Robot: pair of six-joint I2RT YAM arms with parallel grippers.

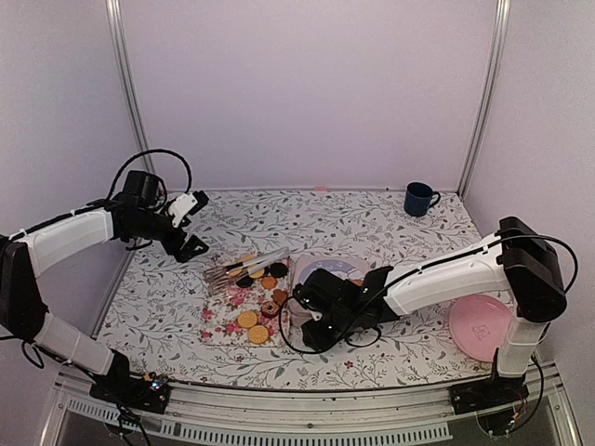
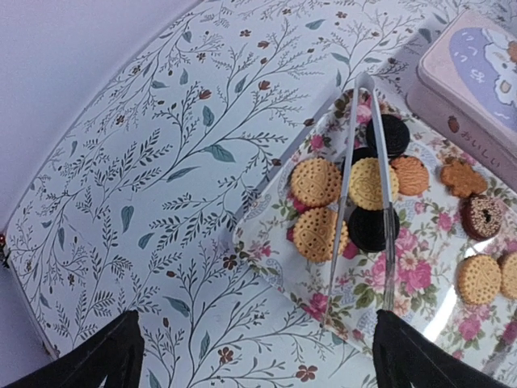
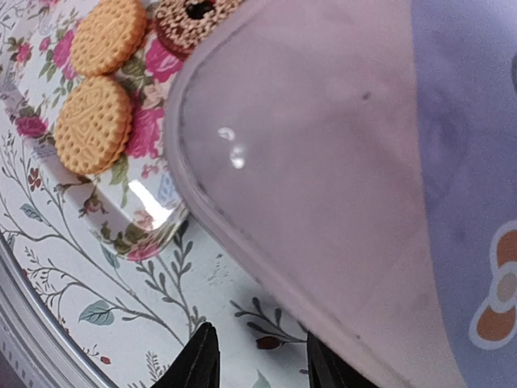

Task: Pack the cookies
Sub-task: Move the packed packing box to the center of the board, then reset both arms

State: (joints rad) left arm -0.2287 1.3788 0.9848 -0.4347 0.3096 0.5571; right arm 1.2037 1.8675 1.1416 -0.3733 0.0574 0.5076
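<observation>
The cookies (image 2: 317, 182) lay on the floral tray (image 2: 416, 271), with tongs (image 2: 343, 206) resting across them. Just right of the tray, the right fingers (image 3: 199, 365) stood parted and empty at a corner of the pink tin (image 3: 323, 162). Its lid looked shut, so they should probably straddle the edge squarely before lifting. Behind and left of the tray, the left fingers (image 2: 103, 360) hung released above the desk (image 2: 161, 162).
</observation>
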